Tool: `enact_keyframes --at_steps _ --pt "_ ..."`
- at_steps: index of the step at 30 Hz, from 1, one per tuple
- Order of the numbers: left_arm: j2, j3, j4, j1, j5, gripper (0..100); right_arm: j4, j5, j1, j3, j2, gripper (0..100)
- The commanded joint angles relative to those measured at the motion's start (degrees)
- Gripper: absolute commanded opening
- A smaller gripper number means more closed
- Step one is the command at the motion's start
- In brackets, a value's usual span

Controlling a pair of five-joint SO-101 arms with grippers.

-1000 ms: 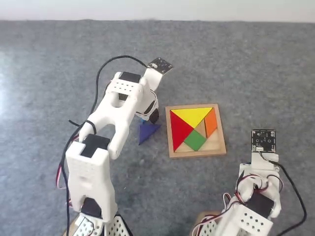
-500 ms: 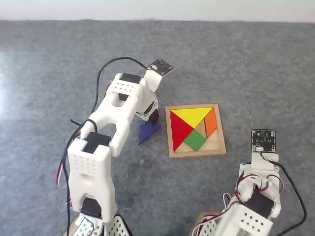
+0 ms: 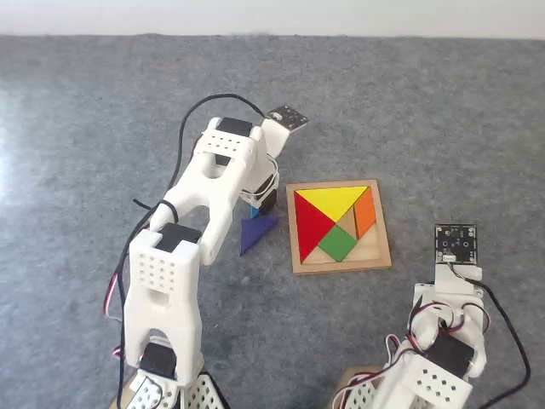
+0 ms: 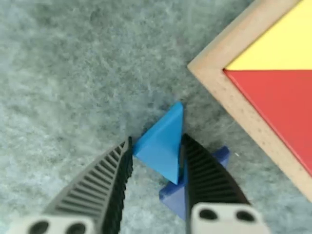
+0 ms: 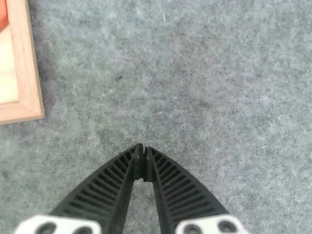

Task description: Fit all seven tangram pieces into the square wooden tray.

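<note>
Four coloured pieces [image 3: 330,201] lie in the square wooden tray [image 3: 341,266] right of centre; left gripper [image 4: 157,144], clamped on the small light-blue triangular piece [image 4: 163,146] just left of it, has shifted slightly right toward the tray; right gripper [image 5: 144,148] closed on nothing, lower right.

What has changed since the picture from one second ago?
The left arm swung slightly toward the tray; the left gripper kept the light blue triangle between the jaws, in place. The dark blue triangle, the tray's four pieces and the right gripper stayed as they were.
</note>
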Motion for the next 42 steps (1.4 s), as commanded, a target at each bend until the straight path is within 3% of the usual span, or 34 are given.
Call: enact_keyframes --at_steps 1,18,23,30,42 --pt "0.62 -0.4 1.41 -0.62 -0.18 13 0.04 0.62 0.31 0.88 -1.01 0.6" --pt "-23.38 -0.4 13.1 0.97 0.18 14 0.04 0.62 0.31 0.88 -1.01 0.6" --pt "-23.38 8.13 4.84 -0.53 -2.9 21 0.13 0.62 0.31 0.88 -1.01 0.6" --pt "-23.47 20.88 -11.08 -0.62 -3.16 21 0.13 0.62 0.31 0.88 -1.01 0.6" --pt "-13.98 16.66 -12.4 -0.62 -7.47 21 0.13 0.62 0.31 0.88 -1.01 0.6"
